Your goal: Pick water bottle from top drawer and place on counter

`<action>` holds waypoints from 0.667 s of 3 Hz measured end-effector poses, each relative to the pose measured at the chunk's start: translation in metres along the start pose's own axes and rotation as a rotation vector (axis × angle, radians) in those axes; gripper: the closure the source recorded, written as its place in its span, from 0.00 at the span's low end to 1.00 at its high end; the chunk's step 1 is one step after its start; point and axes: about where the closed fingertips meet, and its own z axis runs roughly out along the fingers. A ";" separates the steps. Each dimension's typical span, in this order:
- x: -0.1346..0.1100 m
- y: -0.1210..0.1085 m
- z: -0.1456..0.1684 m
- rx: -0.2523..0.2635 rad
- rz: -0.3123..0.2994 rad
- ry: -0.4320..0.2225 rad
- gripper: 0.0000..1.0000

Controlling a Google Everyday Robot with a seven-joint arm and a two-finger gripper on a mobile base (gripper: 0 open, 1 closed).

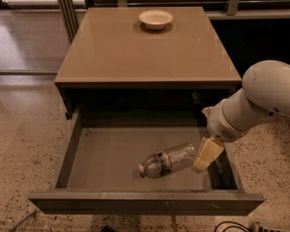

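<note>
My tool (pixel 206 154) sits in the drawer (pixel 111 153) at the base of the bottle (pixel 166 160), whether clamped I cannot tell; next I need a firm hold, then a lift.

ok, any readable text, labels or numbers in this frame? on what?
On the water bottle: dark label with a red band, print too blurred to read.
On the hand, at the bottle's base end in the top drawer: no markings visible.
On the counter and bowl: none.
</note>
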 end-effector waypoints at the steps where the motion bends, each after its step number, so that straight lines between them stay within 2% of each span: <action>1: 0.012 -0.009 0.057 0.031 0.007 -0.030 0.00; 2: 0.012 -0.009 0.057 0.031 0.007 -0.030 0.00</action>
